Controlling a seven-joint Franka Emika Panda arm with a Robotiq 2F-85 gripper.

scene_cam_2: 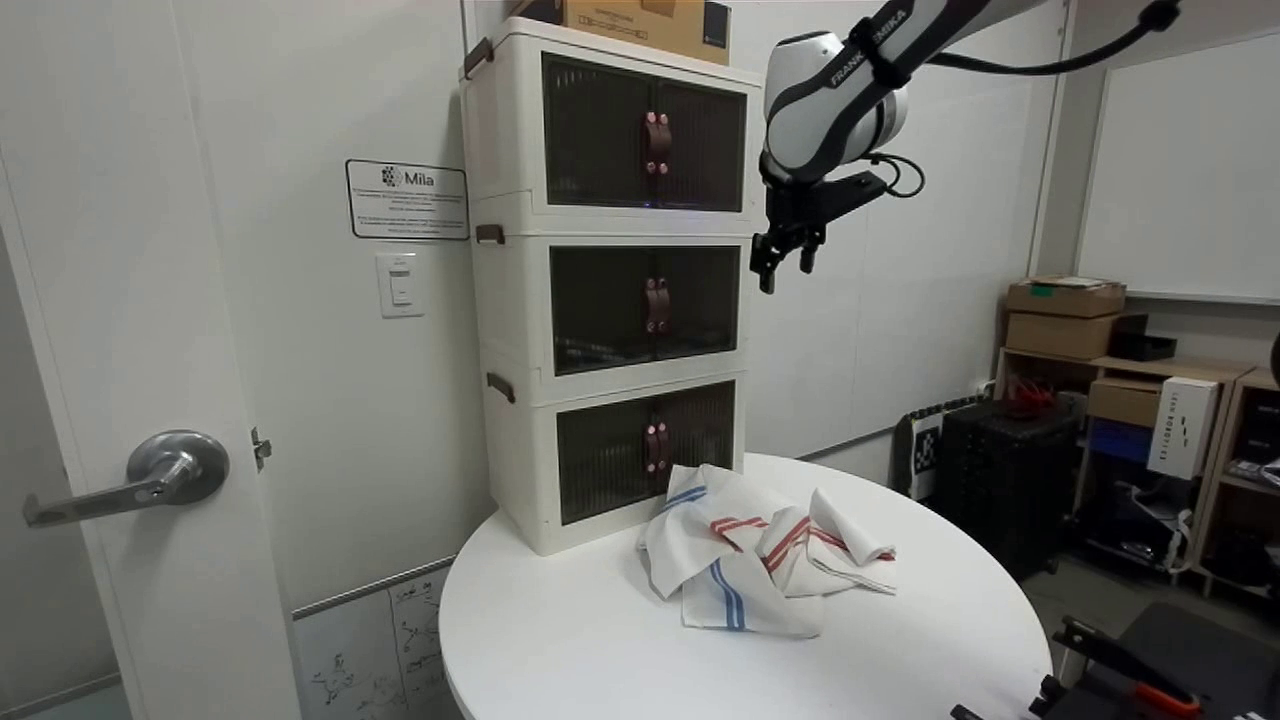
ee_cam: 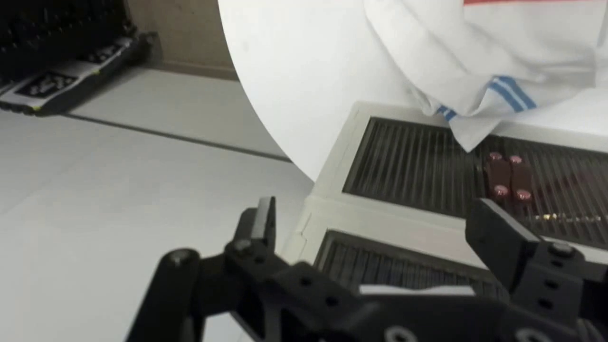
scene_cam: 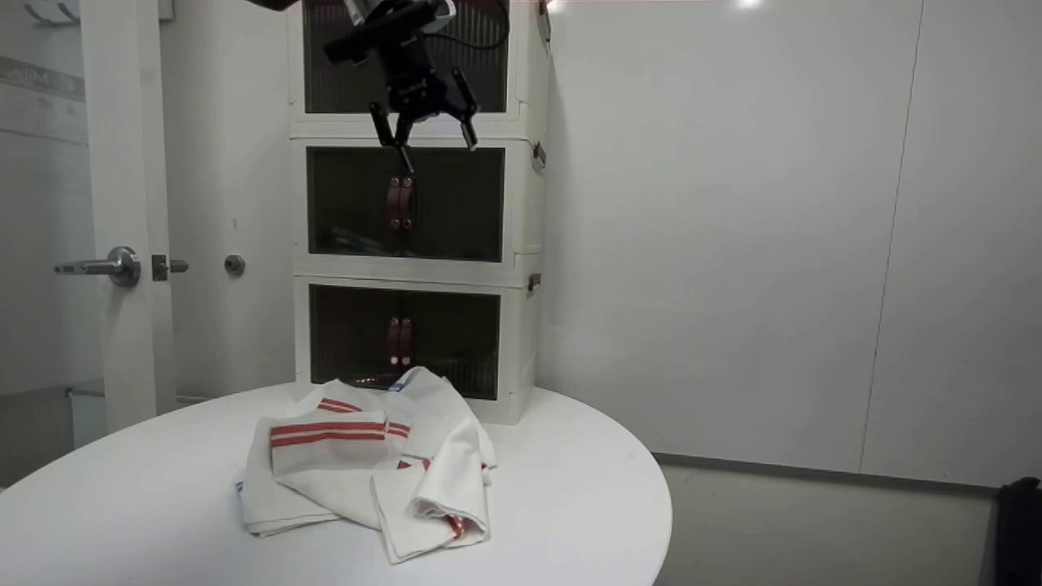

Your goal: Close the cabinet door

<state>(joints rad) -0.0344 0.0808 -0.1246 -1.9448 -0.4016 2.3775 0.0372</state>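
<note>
The cabinet door is a dark see-through panel at the middle compartment of the tall white cabinet, seen in both exterior views. Its two panels look flush with the frame, and their brown handles sit side by side. In the wrist view the middle panel shows only partly, its lower part hidden behind my gripper. My gripper is open and empty, fingers pointing down, also seen in both exterior views. It hangs in the air in front of the cabinet, apparently apart from it.
Crumpled white towels with red and blue stripes lie on the round white table before the bottom compartment. The top compartment has similar dark panels. A cardboard box sits on top. A room door stands beside the cabinet.
</note>
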